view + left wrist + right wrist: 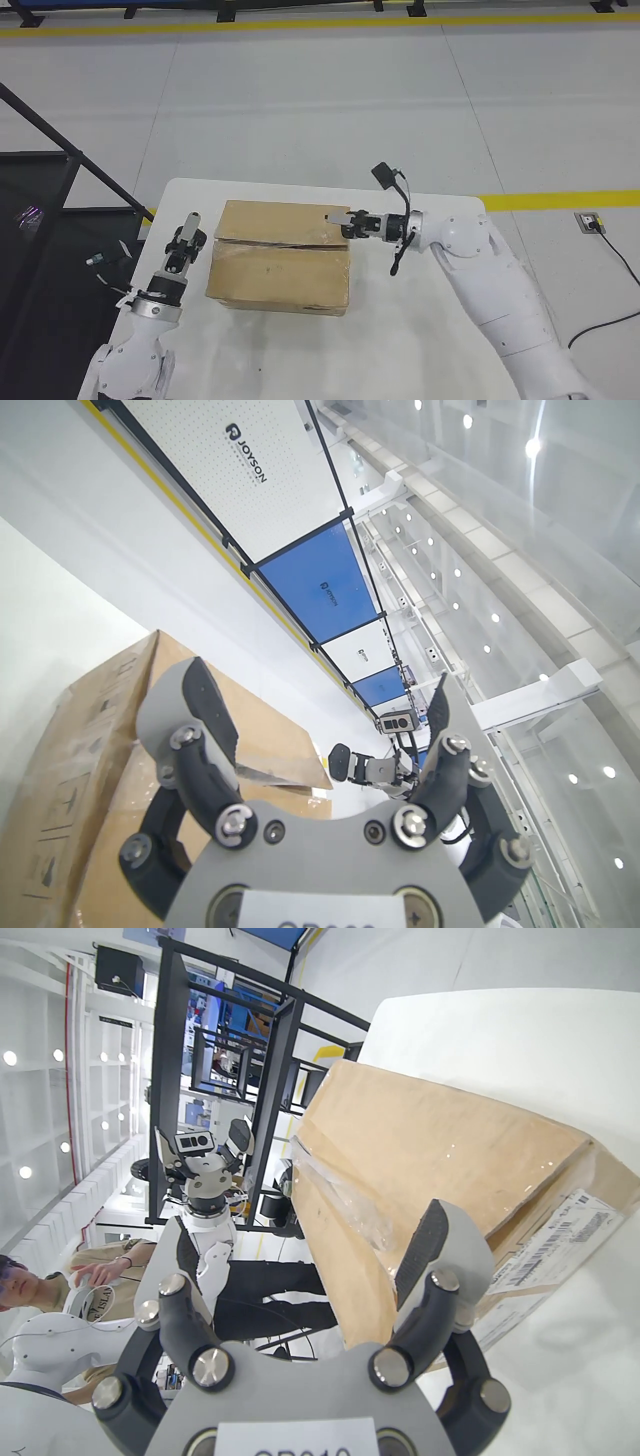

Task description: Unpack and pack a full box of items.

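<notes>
- Box (280,262) at table (420,330) centre; left gripper (188,232) spread, empty, at its 9 o'clock; right gripper (342,222) spread, empty, at 2 o'clock.
- Pull from one side alone and you may drag the box.

Robotics lab/test hall imo: yellow floor tape (560,199), black metal racks (164,1078), pegboard wall panels (200,500), high ceiling w/ spotlights (532,447).

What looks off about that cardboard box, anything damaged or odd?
The box looks roughed up. Crinkled clear tape hangs loose along its top seam, and one top flap sits slightly lifted instead of lying flat.
</notes>
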You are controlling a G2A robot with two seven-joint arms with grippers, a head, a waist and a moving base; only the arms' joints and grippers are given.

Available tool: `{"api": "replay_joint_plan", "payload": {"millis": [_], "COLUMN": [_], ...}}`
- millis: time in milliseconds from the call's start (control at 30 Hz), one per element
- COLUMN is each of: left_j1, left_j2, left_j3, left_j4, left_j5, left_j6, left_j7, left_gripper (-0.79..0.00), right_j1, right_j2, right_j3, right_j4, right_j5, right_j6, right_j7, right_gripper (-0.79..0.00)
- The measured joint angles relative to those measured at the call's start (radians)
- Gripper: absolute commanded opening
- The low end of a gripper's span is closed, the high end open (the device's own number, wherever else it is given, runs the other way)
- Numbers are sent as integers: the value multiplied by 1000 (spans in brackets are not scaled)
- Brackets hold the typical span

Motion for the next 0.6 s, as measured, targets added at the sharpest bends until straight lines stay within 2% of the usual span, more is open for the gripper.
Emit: {"api": "replay_joint_plan", "payload": {"millis": [267, 600], "left_j1": [11, 9], "left_j2": [-1, -3], "left_j3": [-6, -1], "left_j4": [-8, -10], "left_j5": [-11, -9], "left_j6": [-1, -1], "left_j7": [-4, -1], "left_gripper": [0, 0], "right_j1": [58, 78], "right_j2": [-19, -32], "right_j3": [-58, -100], "right_j4": [98, 111], "right_j5": [10, 11], "right_j6": [3, -14], "right_j7": [17, 24], "right_gripper": [0, 0]}}
